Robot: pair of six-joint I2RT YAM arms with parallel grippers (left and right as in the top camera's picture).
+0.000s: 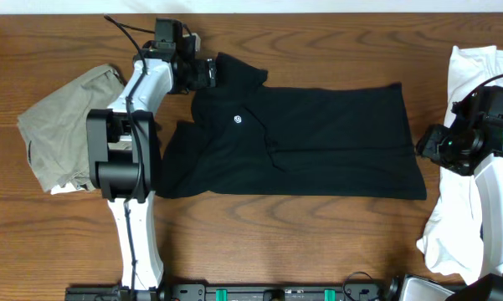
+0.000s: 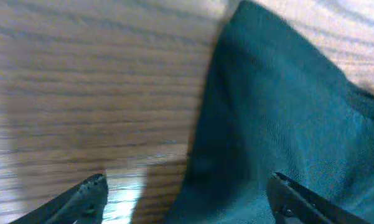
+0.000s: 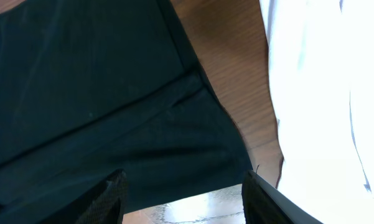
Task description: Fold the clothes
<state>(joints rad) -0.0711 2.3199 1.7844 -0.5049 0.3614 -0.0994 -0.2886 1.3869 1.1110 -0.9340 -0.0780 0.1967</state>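
The black shirt [image 1: 318, 142] lies spread flat mid-table, its small white logo [image 1: 237, 122] facing up. My left gripper [image 1: 211, 73] sits at the shirt's far left corner. In the left wrist view the left gripper [image 2: 190, 200] is open, one fingertip [image 2: 90, 191] over bare wood, the other over the dark fabric [image 2: 286, 112], the cloth edge between them. My right gripper [image 1: 421, 144] hovers at the shirt's right edge. In the right wrist view the right gripper [image 3: 187, 199] is open just off the shirt's hem [image 3: 143, 143], gripping nothing.
An olive-grey garment [image 1: 63, 130] lies crumpled at the left, beside the left arm. White clothes [image 1: 473, 71] are piled at the right edge, under and behind the right arm, and show bright in the right wrist view [image 3: 323, 93]. Wooden table [image 1: 318, 242].
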